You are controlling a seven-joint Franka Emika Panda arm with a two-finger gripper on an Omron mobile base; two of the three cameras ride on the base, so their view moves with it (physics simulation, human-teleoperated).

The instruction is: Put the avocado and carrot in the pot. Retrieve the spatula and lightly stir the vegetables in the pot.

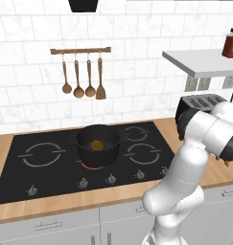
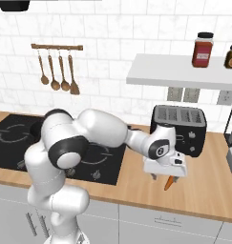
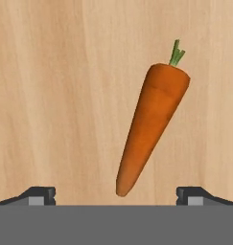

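Wooden counter [image 2: 203, 190] running right of black cooktop [image 1: 22, 172], toaster [image 2: 178, 129] standing at far side. Carrot [image 3: 151, 127] lying on bare wood just in front of toaster, near right of gripper [image 2: 166, 170]. Gripper hovering over it, fingers spread wide, gripping nothing, carrot tip sitting between them. Pot [image 1: 98, 143] sitting on cooktop, well apart to left, one yellow-orange piece [image 1: 96, 144] inside. Carrot likely light, stiff, smooth and tapered, so prone to slipping; thick upper half looking like best place to pinch.

Surface finishes, hob and counter
Carrot [image 3: 151, 129] smooth, matt orange on pale grained wooden counter [image 3: 65, 95]; pot [image 1: 98, 145] matt black on glossy black hob [image 1: 51, 165]; wooden spoons [image 1: 78, 79] above it.
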